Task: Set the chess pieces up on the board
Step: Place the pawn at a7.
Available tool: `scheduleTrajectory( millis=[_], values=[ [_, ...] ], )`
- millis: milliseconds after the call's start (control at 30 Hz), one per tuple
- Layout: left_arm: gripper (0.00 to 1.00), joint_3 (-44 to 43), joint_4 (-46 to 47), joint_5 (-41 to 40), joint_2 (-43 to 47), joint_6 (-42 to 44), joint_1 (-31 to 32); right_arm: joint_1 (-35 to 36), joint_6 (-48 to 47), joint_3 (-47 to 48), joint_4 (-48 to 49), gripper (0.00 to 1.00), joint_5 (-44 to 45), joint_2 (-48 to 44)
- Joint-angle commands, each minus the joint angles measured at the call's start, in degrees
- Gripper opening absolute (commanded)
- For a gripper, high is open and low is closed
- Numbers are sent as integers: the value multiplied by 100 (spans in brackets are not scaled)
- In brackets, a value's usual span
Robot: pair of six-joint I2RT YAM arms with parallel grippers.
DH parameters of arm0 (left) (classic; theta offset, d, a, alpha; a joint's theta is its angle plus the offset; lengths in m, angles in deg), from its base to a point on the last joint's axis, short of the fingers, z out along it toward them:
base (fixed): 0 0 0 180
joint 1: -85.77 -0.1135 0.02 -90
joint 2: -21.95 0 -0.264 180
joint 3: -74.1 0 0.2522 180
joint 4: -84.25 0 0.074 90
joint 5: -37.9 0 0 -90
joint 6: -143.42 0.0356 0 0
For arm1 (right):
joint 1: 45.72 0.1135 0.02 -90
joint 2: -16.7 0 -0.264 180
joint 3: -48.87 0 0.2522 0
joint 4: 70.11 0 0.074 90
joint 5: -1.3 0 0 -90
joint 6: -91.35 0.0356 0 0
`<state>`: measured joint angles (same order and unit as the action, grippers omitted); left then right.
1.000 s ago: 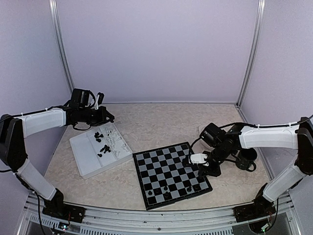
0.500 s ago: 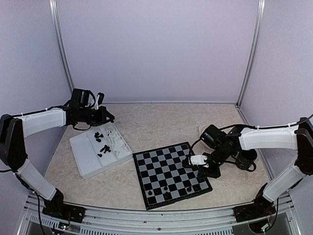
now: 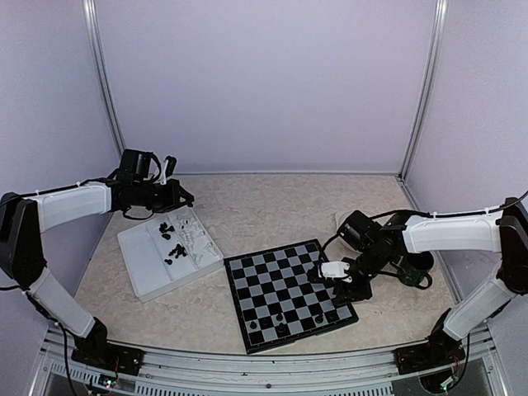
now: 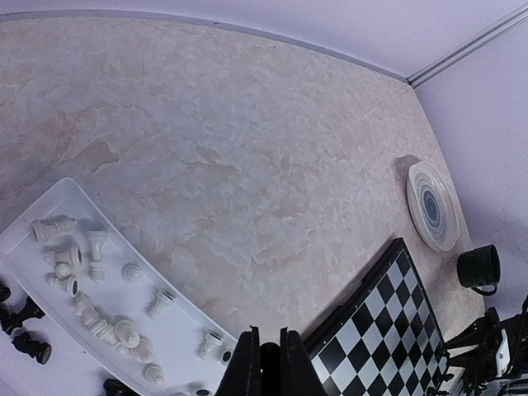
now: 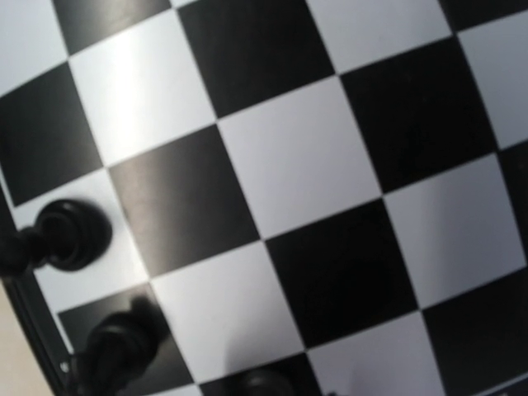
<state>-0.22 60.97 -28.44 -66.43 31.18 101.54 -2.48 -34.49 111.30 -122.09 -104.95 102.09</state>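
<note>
The board (image 3: 285, 293) lies tilted on the tabletop (image 3: 272, 206), towards the near right, with its thin black edge showing all round. A few black pieces (image 3: 280, 318) stand on its near rows, and the rest of its squares are bare. The right fingers (image 3: 341, 286) hang low over the board's right edge; they are partly open, though the right wrist view shows none of them. That wrist view looks straight down on the squares, with a black pawn (image 5: 70, 235) on a pale square near the edge, a second piece (image 5: 115, 351) below it and a third (image 5: 264, 384) cut off at the bottom. To the left, apart from the board, sits a white tray (image 3: 148, 272) holding white pieces (image 4: 91, 272) and more black ones (image 4: 25, 330). The left fingers (image 4: 270, 337) hover over the tray's far side, drawn almost together with a black piece between them. A plate (image 4: 433, 206) and a dark mug (image 4: 478, 268) lie beyond the board's far right corner.
</note>
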Motion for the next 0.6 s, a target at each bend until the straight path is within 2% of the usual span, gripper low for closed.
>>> scheduleTrajectory(
  millis=[0, 567],
  values=[
    [5, 1, 46, 99, -38, 71, -37, -44, 24, -26, -177, 33, 0, -147],
    [5, -39, -40, 139, -98, 141, 39, -47, 41, 56, -229, 33, -27, -191]
  ],
)
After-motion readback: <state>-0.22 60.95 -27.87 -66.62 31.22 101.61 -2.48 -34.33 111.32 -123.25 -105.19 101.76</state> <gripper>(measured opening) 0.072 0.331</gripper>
